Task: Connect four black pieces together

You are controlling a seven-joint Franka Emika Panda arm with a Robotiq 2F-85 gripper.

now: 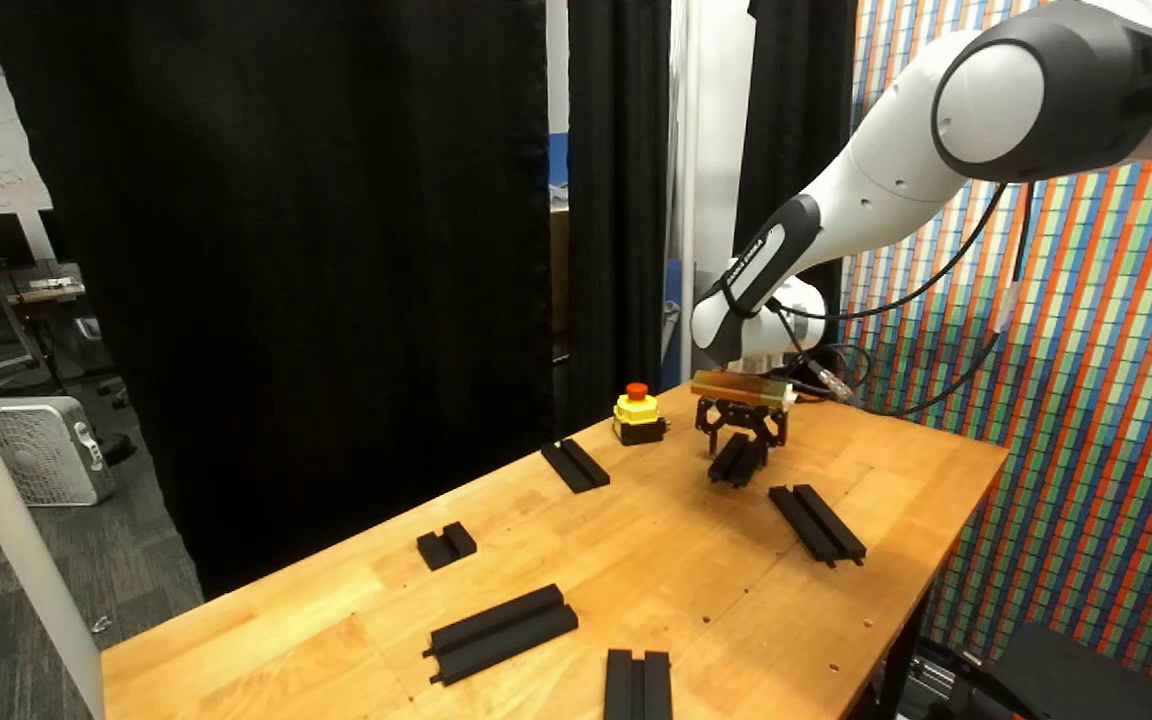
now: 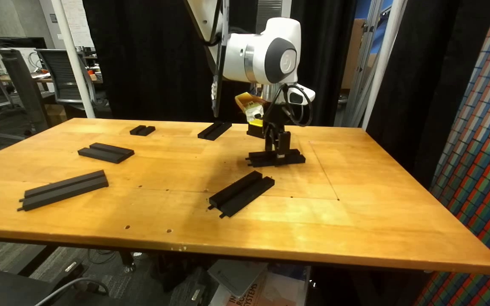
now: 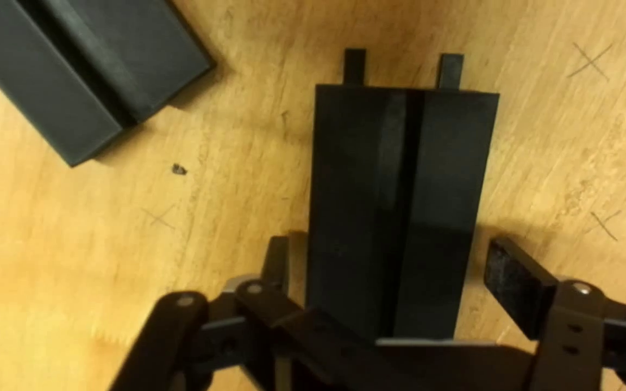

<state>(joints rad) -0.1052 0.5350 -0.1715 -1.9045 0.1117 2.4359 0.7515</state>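
The four black pieces are grooved matte-black bars lying apart on the wooden table. One bar (image 3: pixel 400 206), with two pegs at its far end, lies between my gripper's fingers (image 3: pixel 392 258). My gripper is open around it, with a visible gap on each side; the bar's near end is hidden under the gripper. This bar also shows in both exterior views (image 1: pixel 738 460) (image 2: pixel 294 159). A second bar (image 2: pixel 241 193) lies close by, with its plain end at the upper left of the wrist view (image 3: pixel 87 70). A third (image 1: pixel 501 632) and fourth bar (image 1: pixel 638 685) lie farther down the table.
A shorter black slab (image 1: pixel 576 466) and a tiny squarish black block (image 1: pixel 446 545) lie along the curtain side. A yellow emergency-stop box with a red button (image 1: pixel 638 412) stands near the gripper. The table's edge (image 2: pixel 245 250) shows in an exterior view.
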